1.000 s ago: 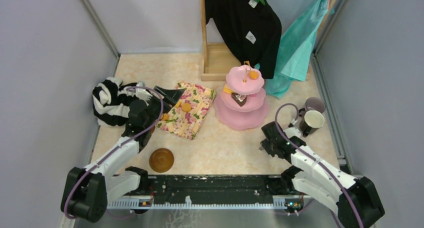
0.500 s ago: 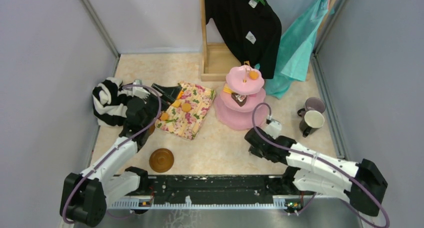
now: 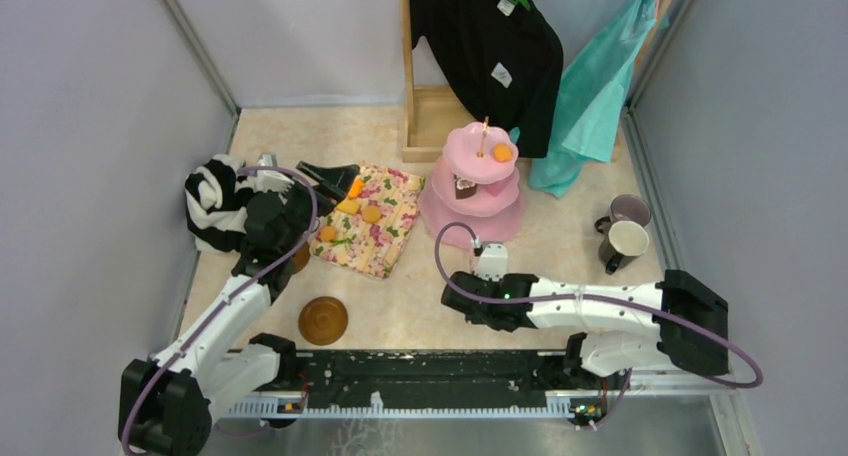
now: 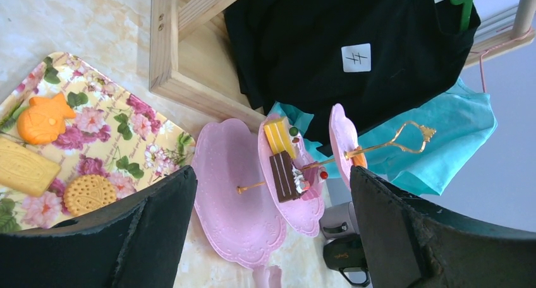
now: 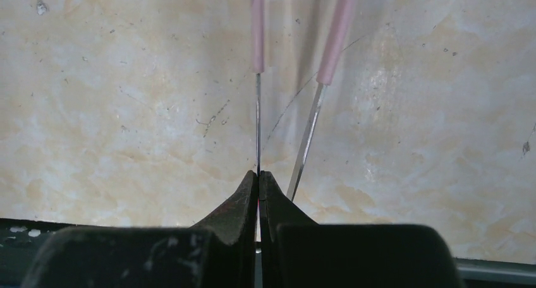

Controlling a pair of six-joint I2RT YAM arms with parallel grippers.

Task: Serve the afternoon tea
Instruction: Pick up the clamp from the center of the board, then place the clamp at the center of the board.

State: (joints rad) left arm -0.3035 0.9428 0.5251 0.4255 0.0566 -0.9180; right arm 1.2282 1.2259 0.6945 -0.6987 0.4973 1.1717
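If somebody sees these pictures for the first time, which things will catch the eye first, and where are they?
The pink three-tier cake stand stands out at the back middle of the table. Left of it lies a floral-print cloth carrying orange and yellow pastries. Nearer the front, the right tool is shut on a thin pink-handled metal stem.
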